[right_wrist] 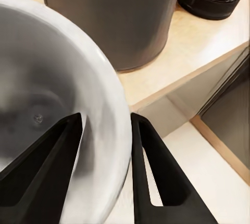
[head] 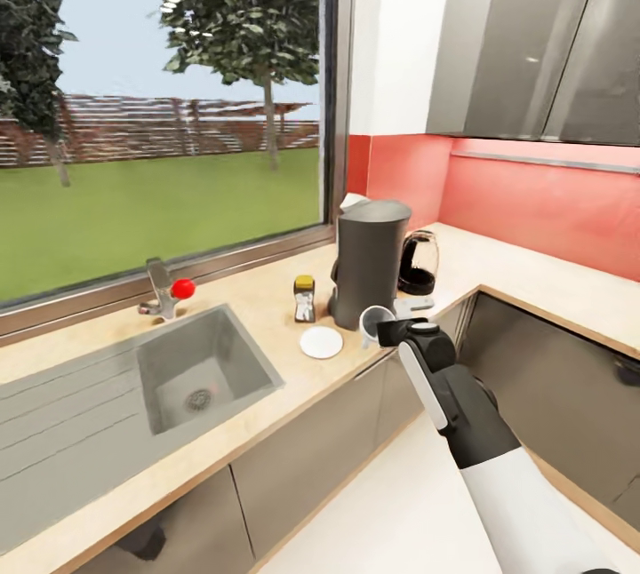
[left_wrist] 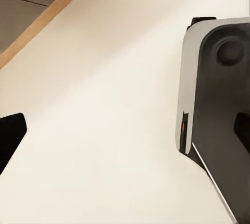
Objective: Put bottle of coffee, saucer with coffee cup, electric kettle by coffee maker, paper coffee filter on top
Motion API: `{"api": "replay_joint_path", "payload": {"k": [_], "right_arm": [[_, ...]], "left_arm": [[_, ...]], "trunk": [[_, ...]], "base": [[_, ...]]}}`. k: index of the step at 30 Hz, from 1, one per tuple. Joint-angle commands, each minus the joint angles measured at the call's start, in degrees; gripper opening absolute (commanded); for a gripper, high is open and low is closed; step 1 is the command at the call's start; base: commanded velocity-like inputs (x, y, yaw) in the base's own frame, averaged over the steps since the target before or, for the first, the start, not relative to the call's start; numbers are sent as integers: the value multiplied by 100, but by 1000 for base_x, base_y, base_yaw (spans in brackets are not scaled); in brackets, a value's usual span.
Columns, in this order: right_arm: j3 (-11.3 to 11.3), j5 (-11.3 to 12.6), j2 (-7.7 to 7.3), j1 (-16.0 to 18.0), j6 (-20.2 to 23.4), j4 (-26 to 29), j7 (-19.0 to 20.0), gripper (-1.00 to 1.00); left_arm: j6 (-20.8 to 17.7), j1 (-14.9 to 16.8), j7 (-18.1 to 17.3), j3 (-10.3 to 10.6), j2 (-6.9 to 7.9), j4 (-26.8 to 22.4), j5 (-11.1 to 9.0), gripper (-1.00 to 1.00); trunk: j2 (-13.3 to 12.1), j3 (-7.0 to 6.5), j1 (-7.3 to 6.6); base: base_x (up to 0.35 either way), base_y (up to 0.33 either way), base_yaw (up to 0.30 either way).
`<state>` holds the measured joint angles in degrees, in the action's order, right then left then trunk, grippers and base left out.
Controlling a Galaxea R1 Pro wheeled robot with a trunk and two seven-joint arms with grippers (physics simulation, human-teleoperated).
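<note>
along the table [head: 267,290] under the window [head: 160,103]: steel sink [head: 200,370] with drainboard, tap with a red knob [head: 183,288], then the bottle of coffee [head: 304,298], yellow cap, label too small to read. just beside it the coffee maker [head: 369,261], with the electric kettle [head: 418,263] close behind toward the red backsplash [head: 533,201]. saucer [head: 321,342] lies bare in front of the bottle. right end effector [right_wrist: 107,151] pinches the coffee cup [head: 375,323] by its rim, one finger inside, one outside, cup held at the table edge just beside the saucer, in front of the coffee maker. grey wall cabinets [head: 533,50] above. left end effector: cannot tell its state.
</note>
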<state>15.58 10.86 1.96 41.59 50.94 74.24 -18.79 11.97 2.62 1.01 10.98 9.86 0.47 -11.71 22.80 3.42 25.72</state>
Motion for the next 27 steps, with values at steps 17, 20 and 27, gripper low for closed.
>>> {"api": "replay_joint_path", "payload": {"k": [17,20,27], "right_arm": [[61,79,491,7,26,-856,-31,-100],[136,76,626,7,29,-1016,-32,-100],[288,75,691,7,152,-1434,-37,-100]], "left_arm": [[-644,-637,848,100,3,207,-9,100],[-697,-639,865,103,-34,194,-1,100],[-715,-616,824,90,-79,120,12,100]], "trunk": [[12,13,7],[12,13,7],[12,13,7]], "base": [[329,-2,-11],[148,0,0],[24,0,0]]}}
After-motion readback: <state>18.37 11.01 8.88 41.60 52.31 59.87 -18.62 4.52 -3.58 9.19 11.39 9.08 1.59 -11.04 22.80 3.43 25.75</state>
